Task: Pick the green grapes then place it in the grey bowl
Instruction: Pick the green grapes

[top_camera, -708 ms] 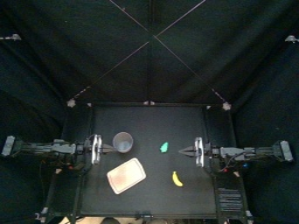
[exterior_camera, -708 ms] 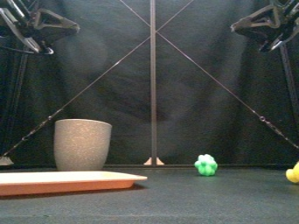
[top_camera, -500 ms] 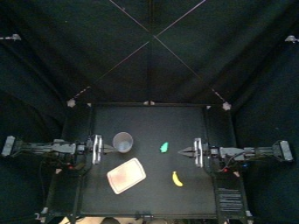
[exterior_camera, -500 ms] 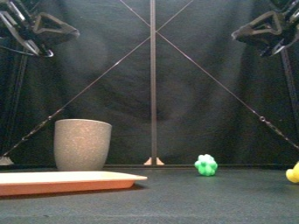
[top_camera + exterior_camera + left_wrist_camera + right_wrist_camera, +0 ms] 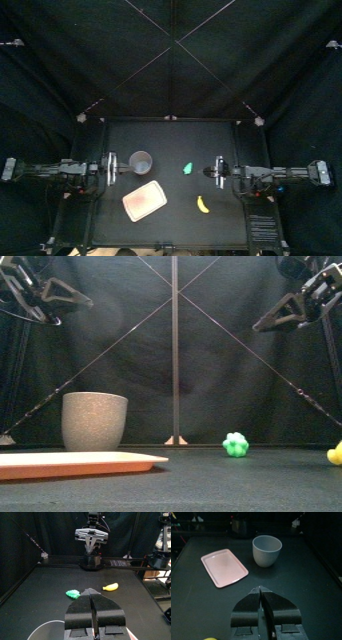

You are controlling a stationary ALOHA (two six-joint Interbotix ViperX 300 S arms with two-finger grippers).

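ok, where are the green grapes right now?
Top view: the green grapes lie near mid-table, between the grey bowl and the right pincer; the yellow banana lies nearer the front.

I find nothing to read from here. No word, number, brand or sign shows on the grey cup [image 5: 95,421], on the pink tray [image 5: 74,463] in front of it, or on the green grapes [image 5: 237,444] to the cup's right.
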